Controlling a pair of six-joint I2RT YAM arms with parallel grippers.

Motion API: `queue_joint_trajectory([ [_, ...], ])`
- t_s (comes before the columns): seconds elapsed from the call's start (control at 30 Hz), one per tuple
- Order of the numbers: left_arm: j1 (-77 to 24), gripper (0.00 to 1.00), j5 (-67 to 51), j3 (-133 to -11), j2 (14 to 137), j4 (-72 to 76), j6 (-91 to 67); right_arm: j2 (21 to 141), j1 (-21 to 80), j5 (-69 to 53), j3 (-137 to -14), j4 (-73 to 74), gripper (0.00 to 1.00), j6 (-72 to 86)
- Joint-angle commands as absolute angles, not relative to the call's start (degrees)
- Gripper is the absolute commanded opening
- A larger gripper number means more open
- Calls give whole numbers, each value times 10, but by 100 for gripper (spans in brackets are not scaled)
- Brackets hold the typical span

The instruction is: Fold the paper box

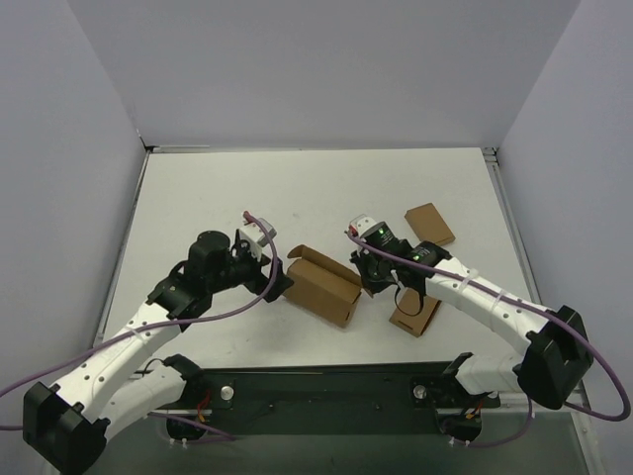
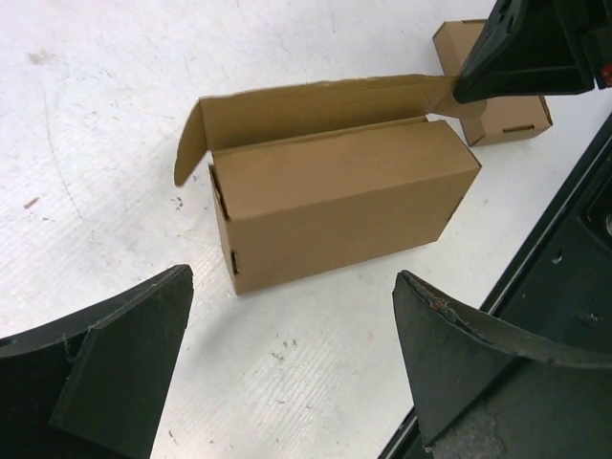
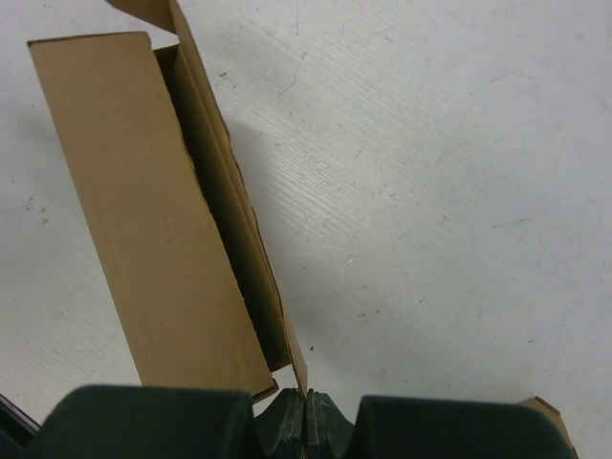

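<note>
The paper box (image 1: 321,287) stands box-shaped at the table's middle, its long lid flap (image 2: 316,100) open and raised along the far side. My left gripper (image 1: 280,282) is open at the box's left end; in the left wrist view (image 2: 292,316) the box (image 2: 344,201) lies ahead of the wide-apart fingers, not touched. My right gripper (image 1: 368,272) is at the box's right end. In the right wrist view (image 3: 308,406) it is shut on the edge of the lid flap (image 3: 239,220), with the box body (image 3: 143,210) to its left.
A small brown cardboard box (image 1: 429,224) lies at the back right. Another (image 1: 415,315) lies under the right arm near the front; it shows in the left wrist view (image 2: 497,110). The black base rail (image 1: 326,391) runs along the near edge.
</note>
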State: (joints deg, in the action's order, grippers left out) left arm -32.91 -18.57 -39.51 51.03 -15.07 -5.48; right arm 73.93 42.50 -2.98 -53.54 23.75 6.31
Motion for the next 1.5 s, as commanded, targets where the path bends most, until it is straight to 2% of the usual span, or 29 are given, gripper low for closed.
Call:
queue_joint_trajectory([
  [0.0,-327,95,-157,-450,530,-145,-38,715,430,-10,-570,256,0,39],
  [0.23,-323,96,-169,-491,602,-152,-8,707,430,-34,-574,260,0,8],
  [0.47,-323,92,-163,-500,644,-162,13,700,433,-33,-574,259,0,5],
  [0.77,-324,82,-154,-522,706,-156,11,698,437,-40,-572,258,0,5],
  [0.8,-324,80,-155,-526,712,-156,11,698,437,-40,-572,258,0,5],
  [0.97,-327,56,-144,-539,740,-167,4,697,438,-35,-571,257,0,5],
  [1.2,-332,43,-133,-537,745,-171,3,697,439,-25,-572,257,0,4],
  [1.37,-337,19,-129,-546,758,-185,-19,702,438,-18,-572,257,0,4],
  [1.47,-341,16,-121,-548,763,-195,-30,706,439,-16,-573,258,0,4],
])
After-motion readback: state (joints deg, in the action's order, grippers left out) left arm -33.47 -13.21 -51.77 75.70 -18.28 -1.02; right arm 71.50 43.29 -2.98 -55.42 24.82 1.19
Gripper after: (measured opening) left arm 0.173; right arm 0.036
